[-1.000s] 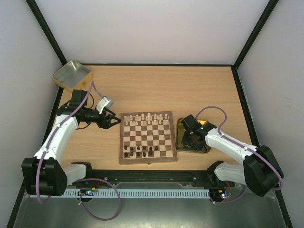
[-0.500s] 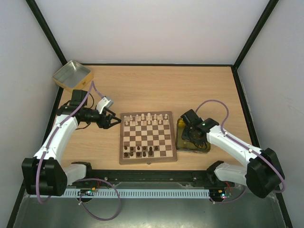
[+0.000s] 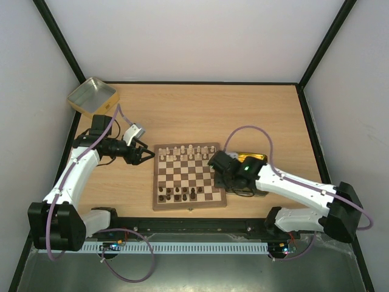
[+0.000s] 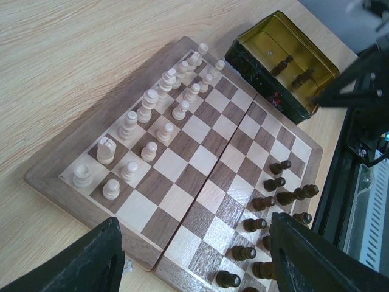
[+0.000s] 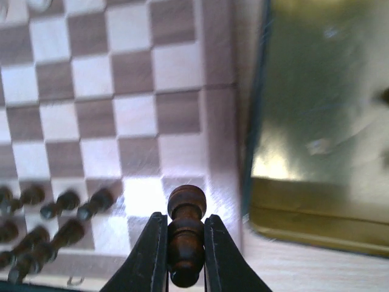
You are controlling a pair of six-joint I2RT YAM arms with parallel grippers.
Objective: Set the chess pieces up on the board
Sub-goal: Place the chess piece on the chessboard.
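Chess pieces in dark brown are standing on the board's near rows. The right pincer is clenching 1 dark piece upright over the right edge, beside the tin, likely bound for an empty square. Pale ones are lining the 2 far rows. The left pincer is hanging spread and empty off the far left corner, leaving room.

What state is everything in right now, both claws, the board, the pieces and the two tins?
left claw: open, holding nothing, beside the board's left edge
right claw: shut on a dark piece, over the board's right edge
dark piece: upright between the fingers
board: unfolded, lying flat
pale pieces: standing on the far rows
dark pieces: near rows only partly filled
near tin: open, some dark pieces inside
far tin: open
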